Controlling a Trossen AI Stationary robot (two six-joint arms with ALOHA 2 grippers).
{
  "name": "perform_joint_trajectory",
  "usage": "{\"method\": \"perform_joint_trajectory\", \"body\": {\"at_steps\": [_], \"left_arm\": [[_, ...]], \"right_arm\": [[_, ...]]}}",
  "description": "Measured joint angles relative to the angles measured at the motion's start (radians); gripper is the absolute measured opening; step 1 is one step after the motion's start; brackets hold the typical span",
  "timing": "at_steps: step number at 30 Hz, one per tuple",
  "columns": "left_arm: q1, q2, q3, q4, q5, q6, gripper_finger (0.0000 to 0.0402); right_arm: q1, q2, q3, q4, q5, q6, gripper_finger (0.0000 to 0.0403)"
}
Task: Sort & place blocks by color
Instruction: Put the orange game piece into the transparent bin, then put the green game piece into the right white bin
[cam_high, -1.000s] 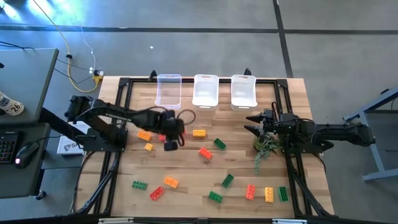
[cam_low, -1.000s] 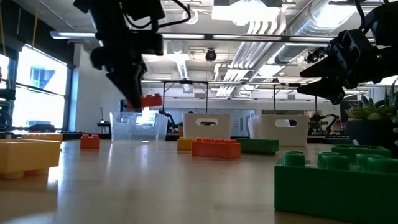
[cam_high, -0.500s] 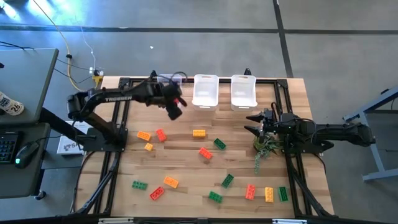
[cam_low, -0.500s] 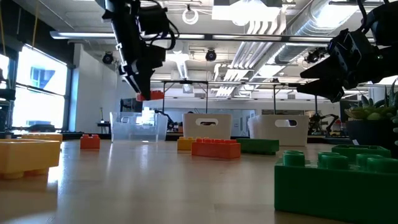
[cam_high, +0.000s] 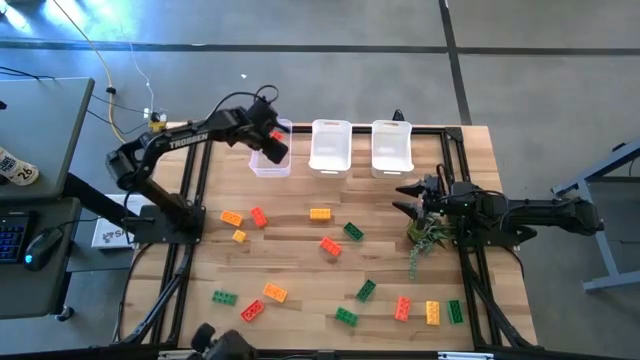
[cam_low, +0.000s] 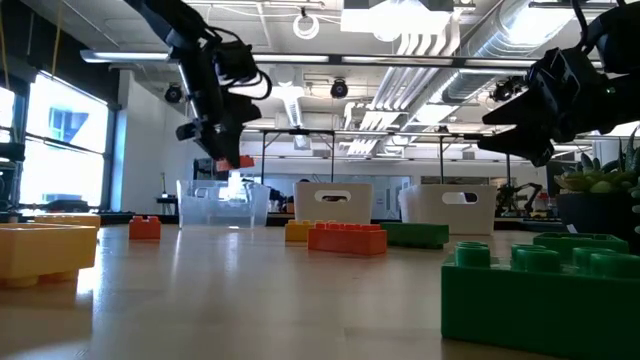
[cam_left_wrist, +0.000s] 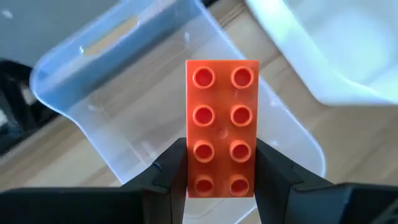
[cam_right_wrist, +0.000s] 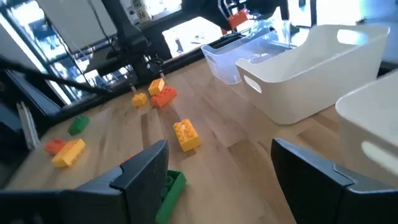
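Left wrist view told it best: the left hand (cam_left_wrist: 221, 174) gripped a red brick (cam_left_wrist: 222, 127) by its long sides, studs facing the camera, long axis running straight out from the fingers, and directly beyond it sat the clear bin (cam_left_wrist: 180, 106). So the brick hung right over that bin's open mouth, and the drop looked to be a simple release downward. In the high view the left hand (cam_high: 272, 142) was at the upper left of the frame, over the leftmost of three bins (cam_high: 270, 160), with the middle bin (cam_high: 331, 147) and the right-hand bin (cam_high: 392, 146) just beside it. The right hand (cam_high: 408, 198) waited at centre right, fingers spread wide and holding nothing, beside a green sprig (cam_high: 424, 238); the left arm was plainly the nearer one. Count on the surface (cam_high: 300, 260), from above: four red, five orange-yellow, five green, plus the red one in the air.
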Motion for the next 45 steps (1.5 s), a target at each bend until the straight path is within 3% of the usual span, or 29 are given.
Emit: {"method": "perform_joint_trajectory", "body": {"at_steps": [9,20,29,36,45], "left_arm": [[0.053,0.110,0.000,0.014,0.042,-0.001,0.0121],[0.057,0.176,0.000,0.061,0.036,0.002,0.0165],[0.057,0.176,0.000,0.062,0.035,0.044,0.0193],[0.065,0.140,0.000,0.024,0.039,0.045,0.0191],[0.076,0.023,0.000,0.010,0.042,0.045,0.0193]], "right_arm": [[0.000,0.000,0.000,0.008,0.001,0.494,0.0270],[0.000,0.000,0.000,0.010,0.057,0.694,0.0270],[0.000,0.000,0.001,0.016,0.097,0.723,0.0270],[0.000,0.000,0.002,0.025,0.139,0.724,0.0270],[0.000,0.000,0.003,0.205,0.143,0.666,0.0270]]}}
